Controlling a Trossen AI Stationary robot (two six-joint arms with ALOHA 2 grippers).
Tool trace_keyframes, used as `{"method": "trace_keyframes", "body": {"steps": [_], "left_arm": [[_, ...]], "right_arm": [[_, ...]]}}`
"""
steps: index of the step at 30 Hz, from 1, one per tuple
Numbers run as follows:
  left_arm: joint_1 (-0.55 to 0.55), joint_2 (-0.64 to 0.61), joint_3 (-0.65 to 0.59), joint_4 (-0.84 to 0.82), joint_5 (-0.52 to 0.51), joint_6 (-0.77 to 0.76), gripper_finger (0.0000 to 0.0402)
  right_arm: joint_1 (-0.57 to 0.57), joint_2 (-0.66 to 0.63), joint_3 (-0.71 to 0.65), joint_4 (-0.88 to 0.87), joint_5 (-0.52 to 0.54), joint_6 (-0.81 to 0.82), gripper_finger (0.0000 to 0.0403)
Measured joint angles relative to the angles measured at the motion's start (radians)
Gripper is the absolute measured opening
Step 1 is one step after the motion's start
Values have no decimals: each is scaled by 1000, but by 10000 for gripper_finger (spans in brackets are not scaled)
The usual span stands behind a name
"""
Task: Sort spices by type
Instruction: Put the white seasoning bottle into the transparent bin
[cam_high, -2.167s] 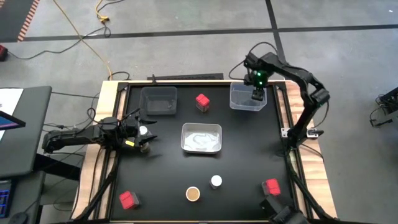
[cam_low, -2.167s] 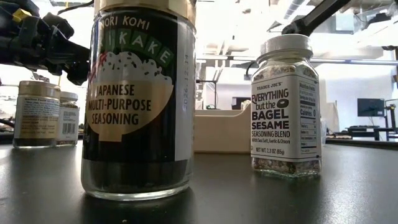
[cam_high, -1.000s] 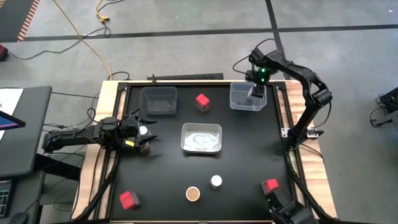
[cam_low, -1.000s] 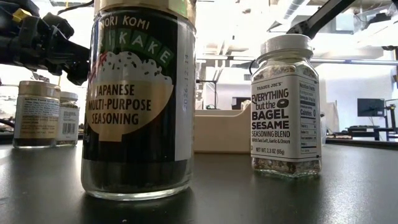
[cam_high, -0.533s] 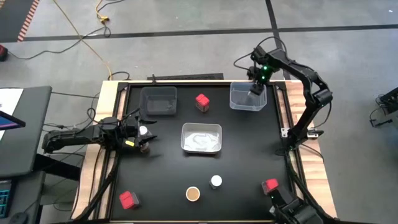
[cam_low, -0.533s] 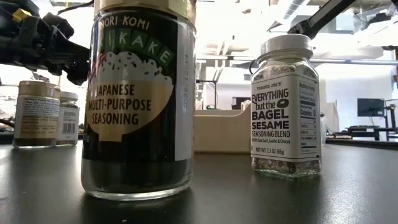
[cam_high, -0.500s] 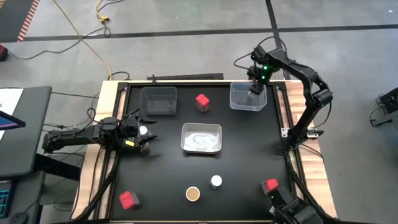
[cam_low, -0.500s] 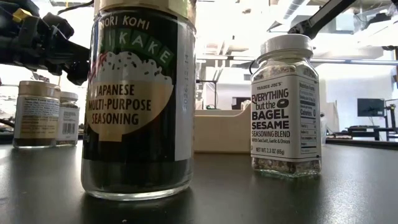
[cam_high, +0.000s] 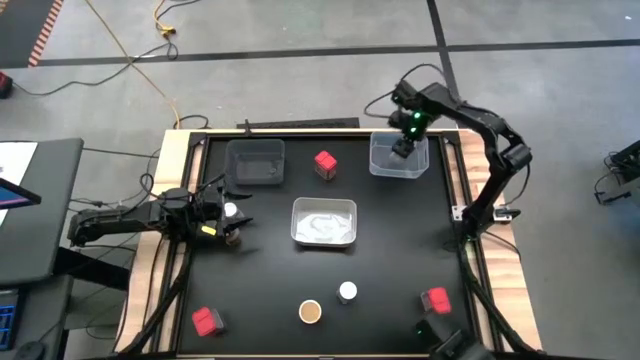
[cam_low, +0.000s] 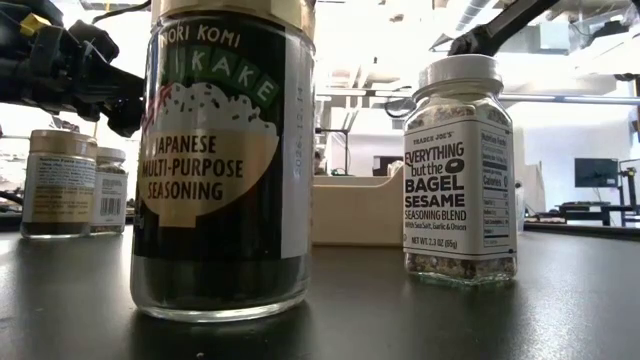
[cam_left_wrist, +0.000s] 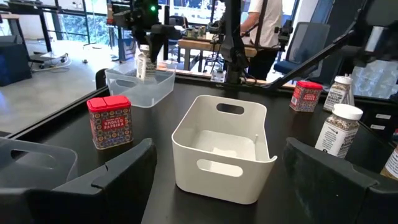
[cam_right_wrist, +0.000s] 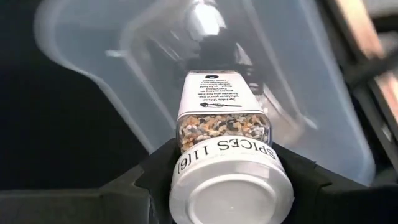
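- Left gripper (cam_high: 232, 222): well above the table's left side, jaws parted with nothing between them; a white-lidded jar (cam_high: 231, 211) and a darker jar (cam_high: 234, 238) stand just beside its fingers
- Red container (cam_high: 206, 321): near the front left corner, well apart from everything else
- Dark clear tray (cam_high: 254, 162): back left of the black table (cam_high: 390, 260); contents cannot be made out
- Second red container (cam_high: 325, 163): upright, between the dark tray and the clear tray at the back right
- White handled bin (cam_high: 324, 222): centre of the table, sitting square; the left wrist view shows it (cam_left_wrist: 219, 149) with no spices inside
- Brown-topped jar (cam_high: 310, 312) and white-lidded seasoning jar (cam_high: 347, 292): front centre, side by side, apart from each other
- Right gripper (cam_high: 403, 147): above the clear tray (cam_high: 398, 158) at the back right, grasping a white-capped spice jar (cam_right_wrist: 222, 130) by its neck; the jar hangs over the tray's interior, and whether it touches the floor cannot be told
- Third red container (cam_high: 435, 299): front right, with a white-capped spice jar close beside it
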Motion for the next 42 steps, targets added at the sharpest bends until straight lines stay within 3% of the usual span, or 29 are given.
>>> {"method": "trace_keyframes", "body": {"steps": [6, 10, 16, 29, 42], "left_arm": [[0, 0, 0, 0, 0, 0, 334], [0, 0, 0, 0, 0, 0, 334], [0, 0, 0, 0, 0, 0, 334], [0, 0, 0, 0, 0, 0, 334], [0, 0, 0, 0, 0, 0, 334]], "right_arm": [[15, 15, 23, -6, 4, -19, 227], [8, 121, 172, -136, 43, 5, 227], [37, 263, 338, -227, 59, -86, 225], [68, 278, 341, -149, 65, -468, 227], [65, 278, 269, -92, 76, -491, 228]]}}
